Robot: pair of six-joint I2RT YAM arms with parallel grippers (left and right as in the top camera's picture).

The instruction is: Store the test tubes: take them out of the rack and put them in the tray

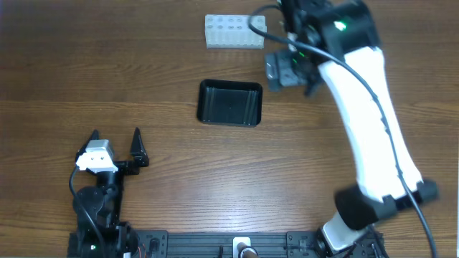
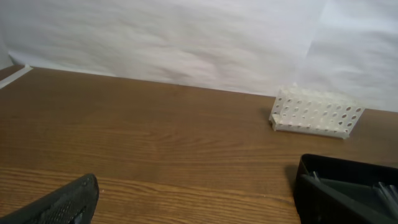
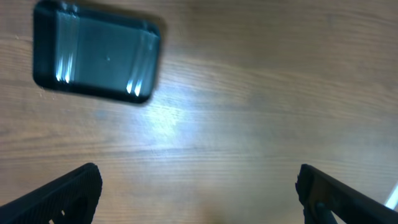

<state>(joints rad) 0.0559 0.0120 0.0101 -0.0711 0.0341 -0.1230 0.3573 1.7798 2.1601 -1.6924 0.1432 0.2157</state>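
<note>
The white test tube rack point(image 1: 235, 31) stands at the far side of the table, and its top holes look empty. It is seen from the side, the rack point(image 2: 316, 112), in the left wrist view. A black tray point(image 1: 229, 102) lies in the middle. Pale glints streak the tray point(image 3: 93, 56), and I cannot tell whether clear tubes lie inside. My right gripper point(image 1: 285, 70) hangs high, right of the tray, fingers point(image 3: 62, 193) spread open with nothing between them. My left gripper point(image 1: 116, 133) is held well above the table at the near left, open and empty, far from the tray point(image 2: 348, 186).
Bare brown wood tabletop point(image 1: 107, 64) stretches to the left and across the front. A white backdrop point(image 2: 186, 37) rises behind the table's far edge. The right arm's white link point(image 1: 366, 122) crosses the right side.
</note>
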